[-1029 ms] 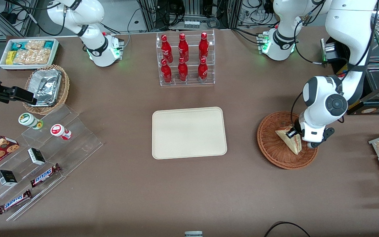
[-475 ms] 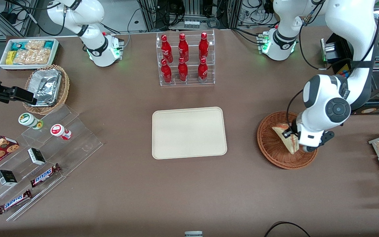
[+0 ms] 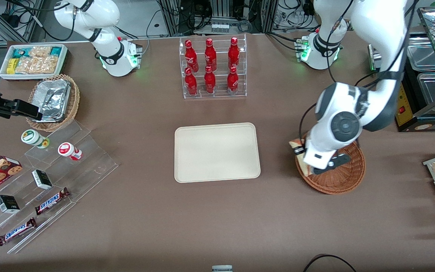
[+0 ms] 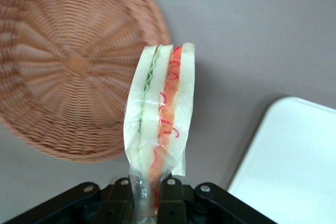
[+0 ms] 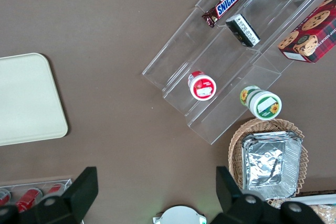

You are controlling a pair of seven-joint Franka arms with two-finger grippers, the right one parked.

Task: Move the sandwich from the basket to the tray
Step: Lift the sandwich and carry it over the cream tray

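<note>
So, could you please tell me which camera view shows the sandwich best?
The left wrist view: the sandwich is in the middle of it, layers visible, clamped in the pincer. The front view shows only a corner beside the arm; the right wrist view shows none.

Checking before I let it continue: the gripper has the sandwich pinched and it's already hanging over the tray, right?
Not quite. The gripper does pinch the sandwich, but the left wrist view shows it hanging over bare table beside the basket, with the tray still off to one side. The front view agrees.
</note>
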